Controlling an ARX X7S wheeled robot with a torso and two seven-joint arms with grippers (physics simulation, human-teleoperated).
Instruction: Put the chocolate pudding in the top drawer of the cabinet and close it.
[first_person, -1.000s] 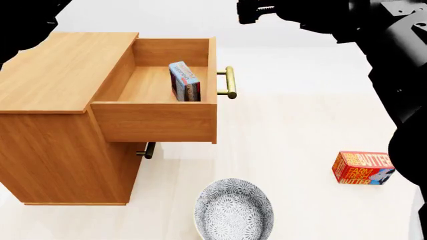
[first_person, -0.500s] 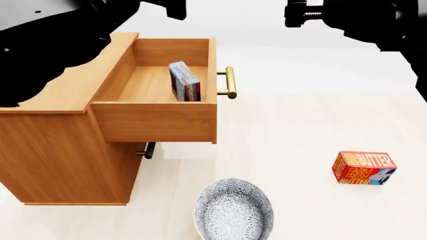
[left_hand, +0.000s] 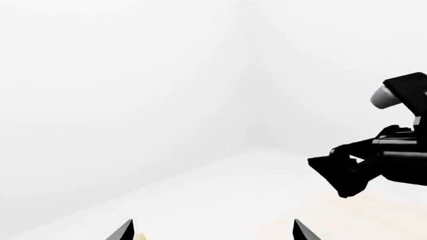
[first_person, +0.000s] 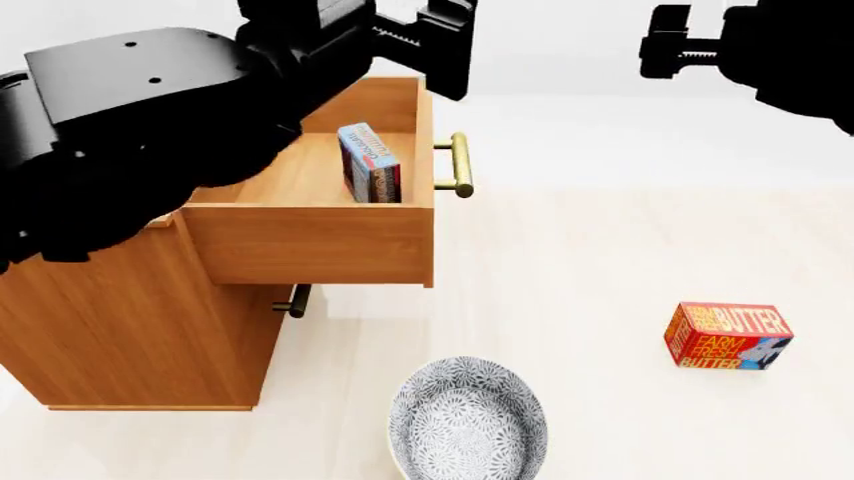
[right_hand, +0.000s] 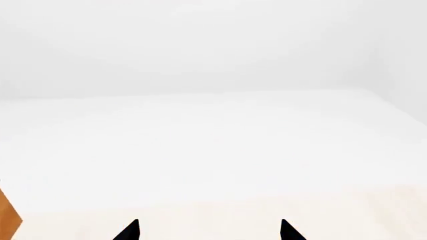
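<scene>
— Cabinet (first_person: 120, 320) first: where does it stand, and what covers it?

— It sits at the left of my head view on the pale desk (first_person: 601, 260). My left arm (first_person: 147, 120) hangs over its top as a big black mass, hiding most of that surface. A second ago only a dark corner of that arm showed at the upper left; it has swung in across the cabinet since.

— And the top drawer (first_person: 314, 235)?

— Pulled out, open, brass handle (first_person: 461, 165) facing right. The chocolate pudding (first_person: 370, 162) stands on edge inside it, near the front panel, same as before.

— Your claws?

— My left claw (first_person: 427, 45) is above the drawer's back corner, touching nothing. In its wrist view two dark fingertips (left_hand: 123, 231) show, set apart, empty space between them, and my other claw at the right. My right claw (first_person: 667, 45) is high at the upper right, well clear of the drawer; it has moved right since earlier. Its fingertips (right_hand: 130, 231) are likewise apart, holding nothing.

— Anything else?

— A patterned bowl (first_person: 467, 418) near the front edge, and a butter box (first_person: 727, 336) lying to the right, both unmoved.
</scene>
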